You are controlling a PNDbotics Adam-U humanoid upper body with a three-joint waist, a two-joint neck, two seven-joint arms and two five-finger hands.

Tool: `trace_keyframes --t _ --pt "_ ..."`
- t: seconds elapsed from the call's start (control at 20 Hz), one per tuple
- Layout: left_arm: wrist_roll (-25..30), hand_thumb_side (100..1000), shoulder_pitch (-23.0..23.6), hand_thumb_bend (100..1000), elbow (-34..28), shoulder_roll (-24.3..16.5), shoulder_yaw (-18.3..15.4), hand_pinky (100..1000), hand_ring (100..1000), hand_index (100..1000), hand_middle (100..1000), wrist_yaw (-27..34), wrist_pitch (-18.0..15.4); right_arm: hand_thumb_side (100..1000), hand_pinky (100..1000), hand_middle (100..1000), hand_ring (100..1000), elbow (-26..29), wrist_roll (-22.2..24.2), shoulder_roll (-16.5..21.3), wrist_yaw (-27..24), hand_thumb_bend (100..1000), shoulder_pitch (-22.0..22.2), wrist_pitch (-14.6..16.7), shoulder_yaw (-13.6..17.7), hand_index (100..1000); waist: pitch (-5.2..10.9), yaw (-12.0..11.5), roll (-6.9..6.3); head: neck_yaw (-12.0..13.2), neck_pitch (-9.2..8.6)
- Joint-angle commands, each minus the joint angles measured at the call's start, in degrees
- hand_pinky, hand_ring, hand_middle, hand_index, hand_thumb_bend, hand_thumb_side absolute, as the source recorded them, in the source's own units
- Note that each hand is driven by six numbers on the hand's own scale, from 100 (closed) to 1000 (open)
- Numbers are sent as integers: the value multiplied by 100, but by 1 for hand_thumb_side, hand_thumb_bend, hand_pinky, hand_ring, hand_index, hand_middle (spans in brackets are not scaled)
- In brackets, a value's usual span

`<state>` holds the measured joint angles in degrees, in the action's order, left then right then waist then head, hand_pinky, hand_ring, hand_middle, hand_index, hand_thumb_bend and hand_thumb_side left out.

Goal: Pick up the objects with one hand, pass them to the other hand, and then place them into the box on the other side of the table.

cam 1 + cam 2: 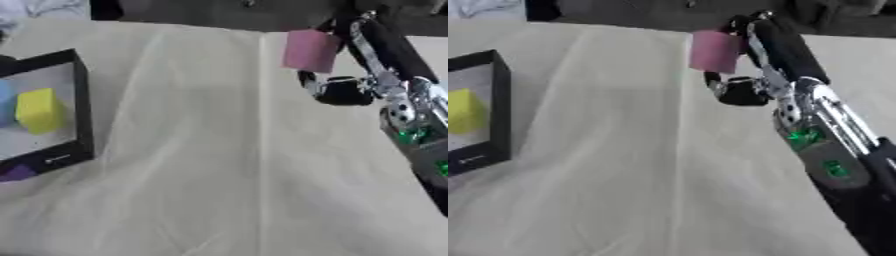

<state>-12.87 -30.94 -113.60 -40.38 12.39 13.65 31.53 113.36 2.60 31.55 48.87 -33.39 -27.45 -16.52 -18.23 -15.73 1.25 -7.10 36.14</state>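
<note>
Black walls frame the box at my far left, sitting on the cream tablecloth with its open top facing up so things can be dropped in from above. A yellow block already lies inside it, with something blue beside that at the picture's edge, and a purple scrap shows just outside the near wall. The middle of the cloth is bare, which I judge is the room left for the pass between my hands. To the right, at the far side of the table, my right hand has its fingers and thumb curled around a pink block, pinching it from the side so the block's left face stays free for the other hand to take. The block looks lifted clear of the cloth, though I cannot be sure of the gap. My left hand shows in neither view, so the handover is not yet set up, and the box is well apart from the pink block.
</note>
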Motion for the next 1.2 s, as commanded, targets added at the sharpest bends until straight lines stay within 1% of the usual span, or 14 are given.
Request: trace_keyframes --t 0.05,0.25,0.45,0.5,0.6,0.9,1.1,1.2 --pt "383 975 -263 235 -99 -295 180 815 731 901 819 4 202 100 693 431 580 106 -262 -140 433 137 -18 149 -119 514 190 -1 -35 43 22" --pt "798 986 -584 260 -99 -369 499 822 742 899 821 3 447 100 702 439 581 27 -528 -366 842 165 1 392 -320 521 204 -29 -57 63 70" --pt "1211 969 -853 304 -99 -403 831 829 751 897 819 -104 758 100 693 444 576 -73 -824 -501 1188 134 -20 605 -481 524 217 -67 -80 74 111" --pt "1308 965 -936 308 -99 -374 892 830 752 897 818 -164 805 100 664 446 572 -111 -893 -529 1274 126 -22 660 -523 526 219 -77 -82 72 110" --pt "1483 962 -1095 311 -99 -295 984 832 754 897 818 -301 836 100 651 449 569 -181 -1032 -584 1427 115 -24 764 -594 528 221 -94 -85 76 107" --pt "2050 949 -1568 303 -99 -99 1315 847 766 900 822 -849 880 100 695 454 582 -404 -1325 -715 1710 100 -68 988 -791 532 238 -122 -98 95 109" --pt "2408 926 -1824 311 -99 55 1506 864 782 911 834 -1122 1072 100 698 461 586 -569 -1507 -841 1884 100 -140 1086 -899 539 255 -132 -111 104 138" --pt "2601 892 -1933 345 -99 115 1616 879 795 918 842 -1240 1245 100 701 465 589 -665 -1617 -923 2010 100 -187 1129 -945 544 267 -133 -119 117 153"
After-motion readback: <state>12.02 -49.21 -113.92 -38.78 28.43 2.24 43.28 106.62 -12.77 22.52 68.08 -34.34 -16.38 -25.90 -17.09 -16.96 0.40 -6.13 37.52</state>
